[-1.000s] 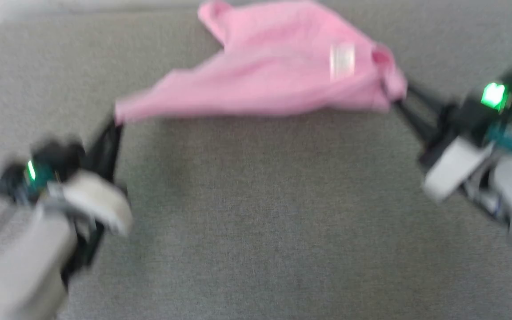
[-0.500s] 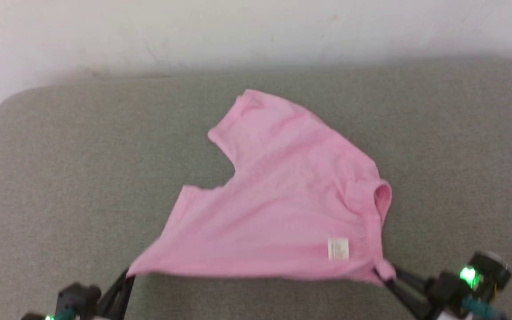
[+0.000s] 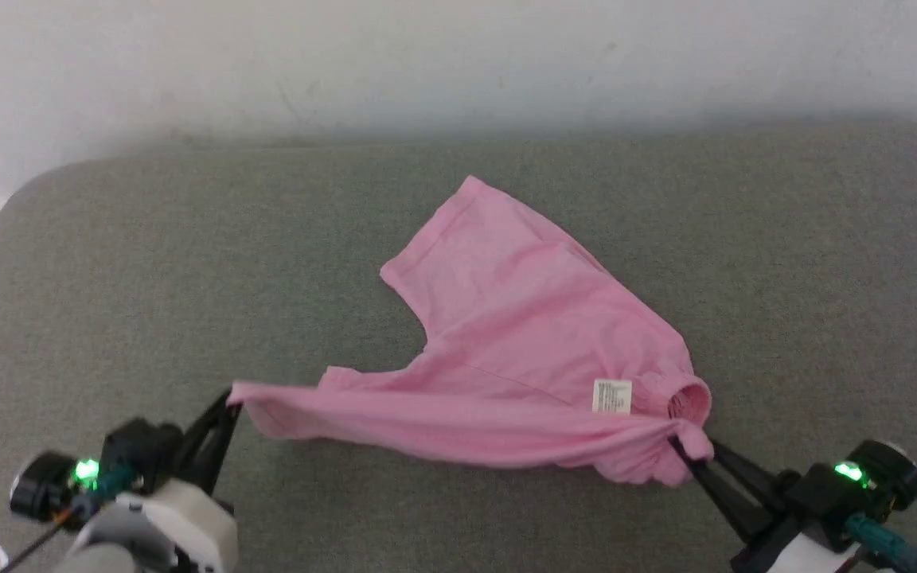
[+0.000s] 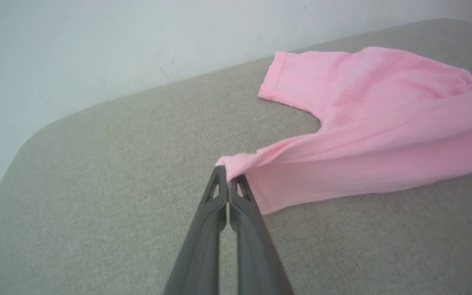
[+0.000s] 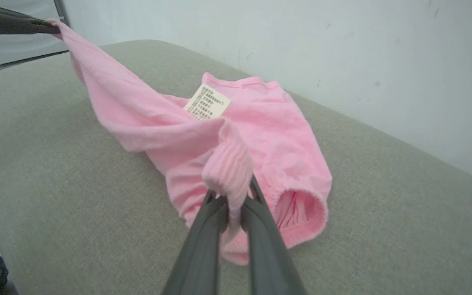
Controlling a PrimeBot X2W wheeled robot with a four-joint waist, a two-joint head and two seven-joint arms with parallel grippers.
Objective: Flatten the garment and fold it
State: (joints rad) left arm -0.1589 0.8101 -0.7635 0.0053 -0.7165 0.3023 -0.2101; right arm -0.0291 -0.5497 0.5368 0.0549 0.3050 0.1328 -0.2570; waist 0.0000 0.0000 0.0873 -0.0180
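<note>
The garment (image 3: 522, 334) is a pair of pink shorts spread partly over a grey cushion (image 3: 188, 263), its near edge lifted and stretched between both grippers. My left gripper (image 3: 229, 404) is shut on the garment's left corner (image 4: 236, 162), seen close in the left wrist view (image 4: 228, 180). My right gripper (image 3: 685, 455) is shut on the gathered waistband (image 5: 230, 170) at the right end, its fingers pinching the ribbed fabric (image 5: 232, 205). A small white tag (image 3: 611, 395) lies near the waistband (image 5: 208, 102). One leg (image 3: 458, 231) reaches toward the far wall and rests flat.
The grey cushion ends at a pale wall (image 3: 427, 64) behind and rounds off at its left end (image 3: 5, 223). Bare cushion lies on all sides of the garment. The left gripper's fingers (image 5: 10, 24) show at the top left of the right wrist view.
The head camera has shifted, so the whole picture moved. The garment's near edge now hangs more slackly between the two grippers, with a fold sagging along it. Both grips are unchanged.
</note>
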